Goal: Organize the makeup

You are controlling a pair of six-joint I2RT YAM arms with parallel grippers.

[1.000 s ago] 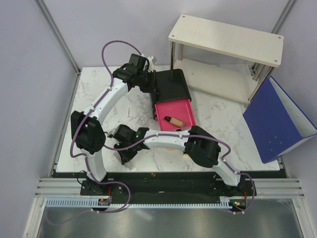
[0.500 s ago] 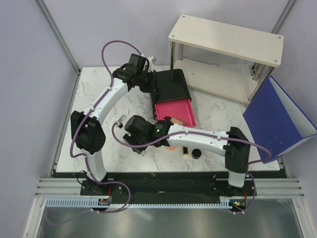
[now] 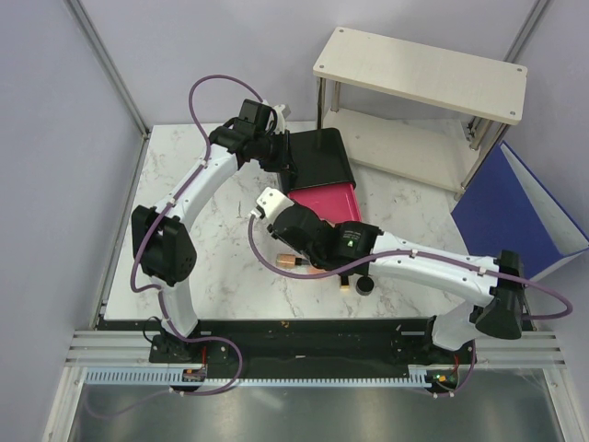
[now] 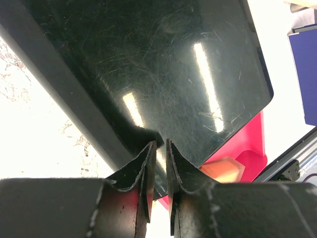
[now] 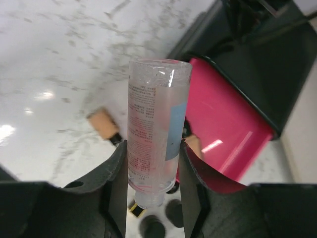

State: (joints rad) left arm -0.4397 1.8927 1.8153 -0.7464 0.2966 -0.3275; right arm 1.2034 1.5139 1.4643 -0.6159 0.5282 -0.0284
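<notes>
Between the right tool (image 5: pixel 152 148) fingers (image 5: pixel 116 173): clear tube (image 5: pixel 158 124), clamped on both sides, held off the desk (image 3: pixel 212 239) just left of the pink drawer (image 3: pixel 331 198). Cylindrical, see-through plastic, gel with bubbles inside, small printed text plus a pale blue label patch, flat round end facing away from the wrist camera.

Below the tube on the desk: tan bottle (image 3: pixel 293 261) lying on its side, black cap, well clear of the drawer. Near the front edge: black-gold lipstick (image 3: pixel 345 284) just beside a black round jar (image 3: pixel 365 284). Peach-tan item (image 4: pixel 223 168) inside the drawer, blurred, exact kind hard to tell.

Pink drawer pulled out toward the arms from the black box (image 3: pixel 322 157); glossy pink tray, shallow walls. Box glossy black plastic, fine scratches and light streaks on top in the left wrist view.

Left tool (image 4: pixel 158 153) at the box's edge, only a narrow slit between its fingers; cannot tell whether anything is pinched.

Desk white with grey marble veining, shiny, lamp glare in spots. Metal rail (image 3: pixel 304 354) along the near edge. Rear right: pale wood two-tier shelf (image 3: pixel 423 69), metal legs. Far right: blue folder (image 3: pixel 511 221) leaning, opened. Plain grey-lilac walls (image 3: pixel 55 138) with metal corner struts. Purple cables (image 3: pixel 207 87) looped along both white arms.
</notes>
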